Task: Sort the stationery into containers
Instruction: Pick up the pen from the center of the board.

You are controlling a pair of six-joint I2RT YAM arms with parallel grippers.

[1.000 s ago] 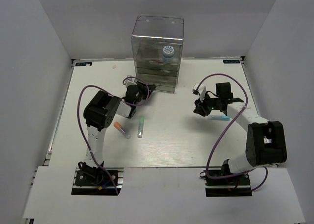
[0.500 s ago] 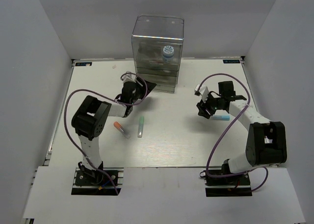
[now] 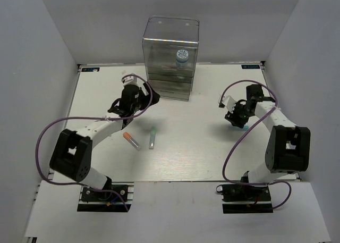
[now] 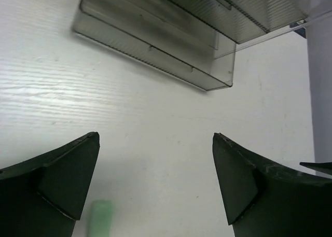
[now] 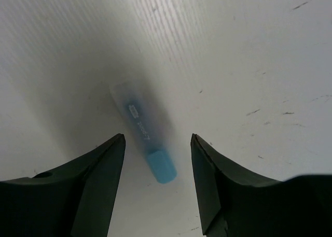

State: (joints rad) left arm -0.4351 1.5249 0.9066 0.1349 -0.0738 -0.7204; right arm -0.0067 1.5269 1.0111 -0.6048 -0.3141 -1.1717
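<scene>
At the back of the white table, a tall clear cabinet of see-through drawers; high up inside it, a round blue-white roll.

Just in front of the cabinet's left corner, the left gripper; jaws spread wide, nothing between them, nothing held; in its own wrist view, bare table and the green marker's end low in the gap, with the cabinet's drawers at the top.

Nearer the arms, a mint-green marker flat on the table; just beside it, not touching, an orange-capped marker; both well apart from the cabinet.

Over on the right side, the right gripper, low above a light-blue marker; jaws open, one on each side of the marker, a gap of bare table on both sides; no grip on it; marker flat on the table, blue cap at the end closest to the wrist camera.
</scene>
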